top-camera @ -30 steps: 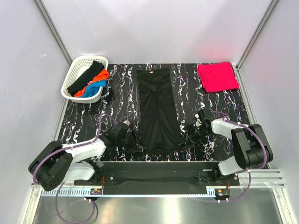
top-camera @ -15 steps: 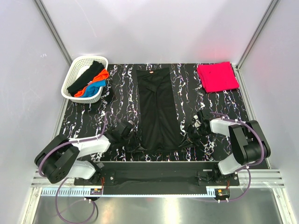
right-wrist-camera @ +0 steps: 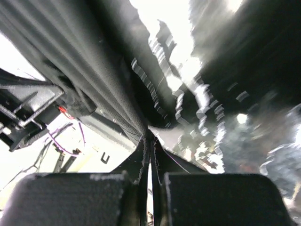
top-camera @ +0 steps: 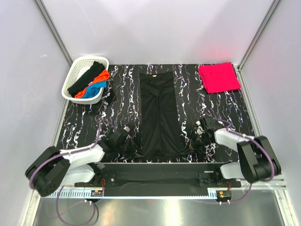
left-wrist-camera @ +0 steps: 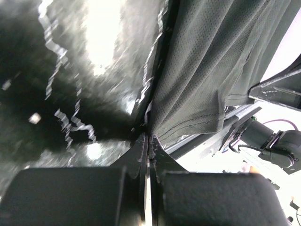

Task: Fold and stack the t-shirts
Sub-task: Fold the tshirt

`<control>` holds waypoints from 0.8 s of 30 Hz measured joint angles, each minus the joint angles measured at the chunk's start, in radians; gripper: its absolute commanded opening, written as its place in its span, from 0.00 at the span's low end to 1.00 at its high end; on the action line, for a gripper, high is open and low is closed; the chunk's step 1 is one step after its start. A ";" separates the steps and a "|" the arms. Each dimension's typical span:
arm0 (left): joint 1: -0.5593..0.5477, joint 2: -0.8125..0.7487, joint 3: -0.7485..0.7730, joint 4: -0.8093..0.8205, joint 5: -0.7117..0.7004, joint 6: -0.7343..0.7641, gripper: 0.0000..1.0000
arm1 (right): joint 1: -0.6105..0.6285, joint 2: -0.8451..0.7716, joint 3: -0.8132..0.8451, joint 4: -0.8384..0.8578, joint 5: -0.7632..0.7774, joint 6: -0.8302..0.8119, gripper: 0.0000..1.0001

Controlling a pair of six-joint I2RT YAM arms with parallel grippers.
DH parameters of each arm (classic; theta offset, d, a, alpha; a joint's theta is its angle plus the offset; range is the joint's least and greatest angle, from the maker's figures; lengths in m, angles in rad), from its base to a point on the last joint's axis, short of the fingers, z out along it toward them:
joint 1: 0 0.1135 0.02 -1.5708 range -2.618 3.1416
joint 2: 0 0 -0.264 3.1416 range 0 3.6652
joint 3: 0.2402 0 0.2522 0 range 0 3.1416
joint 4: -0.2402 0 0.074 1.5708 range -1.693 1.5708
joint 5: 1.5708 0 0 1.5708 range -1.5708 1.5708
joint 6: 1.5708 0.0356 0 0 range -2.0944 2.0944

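Left hand [left-wrist-camera: 148, 137], right hand [right-wrist-camera: 149, 134] clamp near corners of black t-shirt [top-camera: 160, 113].

The large black t-shirt [top-camera: 160, 113] lies flat down the middle of the dark marbled table [top-camera: 122, 94], folded lengthwise into a long narrow strip. Its collar is at the far end and its hem at the near edge. Up close the cloth [left-wrist-camera: 207, 70] shows a fine mesh weave, a stitched hem and soft ripples near the bottom corners. The bright pinkish-red t-shirt [top-camera: 218, 77] sits folded in a neat, slightly skewed rectangle at the far right corner. Far left, in the white basket [top-camera: 73, 73], a crumpled black t-shirt [top-camera: 87, 77] lies diagonally. An orange t-shirt [top-camera: 100, 76] is bunched beside it, and a blue t-shirt [top-camera: 96, 86] is tucked at the near side.
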 measured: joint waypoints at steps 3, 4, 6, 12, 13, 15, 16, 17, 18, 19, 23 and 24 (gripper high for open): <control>-0.003 -0.063 -0.026 -0.029 -0.001 -0.013 0.00 | 0.041 -0.073 -0.024 0.000 0.001 0.039 0.00; -0.006 -0.085 -0.032 -0.039 -0.002 -0.018 0.00 | 0.063 -0.105 -0.032 0.000 0.003 0.060 0.00; -0.020 -0.132 -0.037 -0.058 -0.005 -0.030 0.00 | 0.105 -0.159 -0.042 0.000 0.006 0.098 0.00; -0.065 -0.226 -0.024 -0.113 -0.023 -0.060 0.00 | 0.165 -0.259 -0.059 0.000 0.012 0.190 0.00; -0.069 -0.227 -0.010 -0.135 -0.031 -0.058 0.00 | 0.166 -0.262 -0.056 -0.001 0.013 0.196 0.00; -0.066 -0.210 0.050 -0.203 -0.051 -0.039 0.00 | 0.165 -0.237 -0.023 -0.020 0.013 0.200 0.00; -0.053 -0.193 0.092 -0.229 -0.054 -0.020 0.00 | 0.161 -0.204 0.011 -0.031 0.012 0.198 0.00; -0.032 -0.171 0.137 -0.246 -0.059 -0.002 0.00 | 0.154 -0.162 0.052 -0.035 0.010 0.192 0.00; -0.001 -0.145 0.182 -0.262 -0.059 0.019 0.00 | 0.140 -0.123 0.093 -0.047 0.006 0.187 0.00; 0.038 -0.111 0.233 -0.267 -0.060 0.045 0.00 | 0.120 -0.072 0.145 -0.047 0.002 0.176 0.00; 0.209 0.065 0.448 -0.274 -0.040 0.153 0.00 | 0.034 0.124 0.371 -0.055 -0.015 0.127 0.00; 0.237 0.114 0.493 -0.273 -0.034 0.175 0.00 | 0.019 0.173 0.437 -0.068 -0.017 0.115 0.00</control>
